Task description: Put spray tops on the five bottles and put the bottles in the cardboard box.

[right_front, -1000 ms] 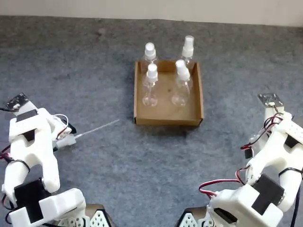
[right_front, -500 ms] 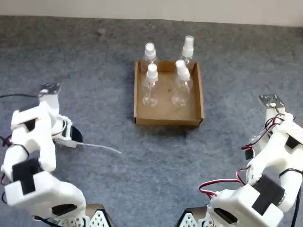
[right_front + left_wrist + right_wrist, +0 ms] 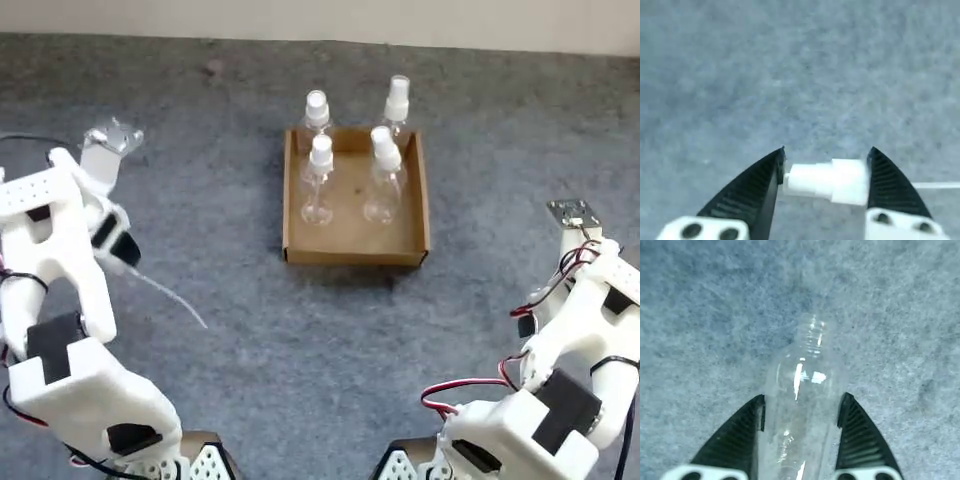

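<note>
Spray top (image 3: pixel 827 180) carried out to the left, uncapped bottle (image 3: pixel 805 372) held at the right

Clamped in the left gripper (image 3: pixel 827 159), it has travelled with the arm a little way up and back at the desk's (image 3: pixel 250 330) left side, and its thin tube (image 3: pixel 170 298) now slants toward the near middle. The right gripper (image 3: pixel 803 397) stays closed around the bottle's body, arm folded low. Four capped bottles (image 3: pixel 319 180) stand at the cardboard box (image 3: pixel 355 258).

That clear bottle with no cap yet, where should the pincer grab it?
Around the wide round body of the bottle, one finger each side, coming from the base end. That leaves the narrow open neck free for the spray top. The right pincer holds it that way.
</note>
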### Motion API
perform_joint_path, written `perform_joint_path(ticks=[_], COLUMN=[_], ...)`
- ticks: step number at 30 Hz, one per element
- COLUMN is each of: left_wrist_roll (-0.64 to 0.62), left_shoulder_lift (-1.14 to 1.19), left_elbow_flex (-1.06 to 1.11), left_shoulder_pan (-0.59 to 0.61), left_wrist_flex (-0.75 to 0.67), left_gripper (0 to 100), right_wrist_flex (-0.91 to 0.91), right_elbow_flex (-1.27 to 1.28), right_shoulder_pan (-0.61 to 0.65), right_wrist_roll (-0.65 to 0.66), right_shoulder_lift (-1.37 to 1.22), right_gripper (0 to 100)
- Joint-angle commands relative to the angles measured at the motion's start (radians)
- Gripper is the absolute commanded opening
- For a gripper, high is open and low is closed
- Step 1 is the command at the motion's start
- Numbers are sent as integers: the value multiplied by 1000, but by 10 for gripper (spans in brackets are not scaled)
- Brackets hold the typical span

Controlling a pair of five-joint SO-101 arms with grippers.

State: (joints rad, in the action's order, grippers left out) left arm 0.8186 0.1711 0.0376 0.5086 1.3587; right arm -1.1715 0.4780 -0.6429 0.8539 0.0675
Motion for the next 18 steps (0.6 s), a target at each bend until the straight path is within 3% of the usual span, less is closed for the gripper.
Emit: perform_joint_path(ticks=[1,7,18], left_wrist_roll=[152,321,336], left_shoulder_lift=[-1,65,102], left_elbow_flex=[-22,42,-38], left_shoulder_pan=[-48,-91,-44], left_wrist_flex=[2,-32,-84], left_gripper=[209,189,242], right_wrist_flex=[-7,-8,-8], right_elbow_flex=[-42,-42,-42], right_shoulder_pan=[-7,-5,-5], right_wrist_roll=[6,6,6], right_shoulder_lift=[13,13,13], right_gripper=[19,19,19])
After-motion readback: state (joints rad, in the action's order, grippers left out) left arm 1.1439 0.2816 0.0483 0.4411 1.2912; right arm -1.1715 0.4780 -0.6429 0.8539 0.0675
